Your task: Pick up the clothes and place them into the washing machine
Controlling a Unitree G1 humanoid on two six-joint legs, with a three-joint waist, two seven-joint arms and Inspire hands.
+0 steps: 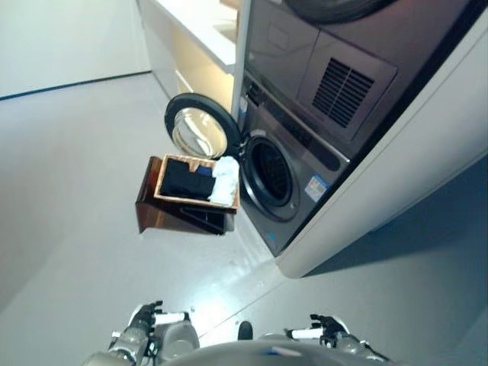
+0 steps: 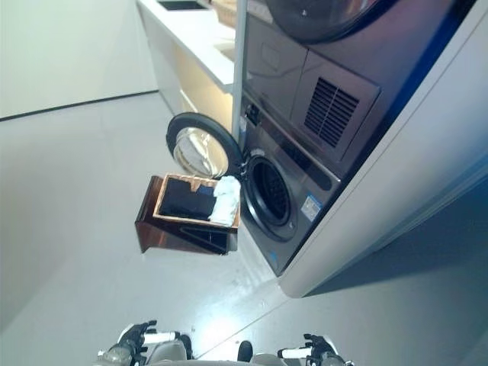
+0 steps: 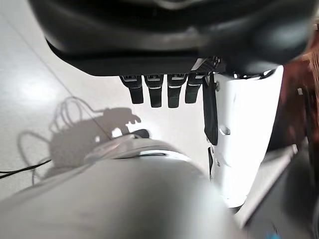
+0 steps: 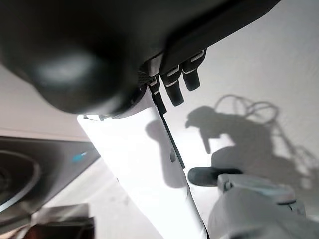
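Presently, washing machine (image 1: 293,179) stands ahead, dark grey front-loader, drum opening round and dark. Its door (image 1: 200,128) is swung fully open toward robot's left, glass reflecting pale light. A second dark appliance (image 1: 335,69) with a louvred vent panel is stacked directly on top; both are set in a white cabinet surround (image 1: 404,168).

Labels: small blue-and-white sticker (image 1: 317,186) on machine front, right of drum opening; print too small to read. Another blue mark sits near machine's lower corner, also illegible. No other writing can be made out.

Clothes: a wicker basket (image 1: 197,201) rests on a dark brown wooden stand (image 1: 164,213), just beside open door and touching or nearly touching machine front; cannot tell which. Inside the basket: dark clothes (image 1: 187,181) filling the left and centre, white cloth (image 1: 226,180) bunched at the end nearest the drum. Nothing seen in drum.

Hands: left hand (image 1: 145,316) low at bottom edge of head views, well apart from basket. Wrist view shows its fingers (image 3: 155,92) hanging straight, relaxed, holding nothing. Right hand (image 1: 328,328) likewise low at bottom right, fingers (image 4: 174,84) extended loosely, empty. White thumb covers on both.

Floor (image 1: 76,191) is pale grey, glossy. White counter (image 1: 202,30) runs behind door, w/ recessed shelf under.
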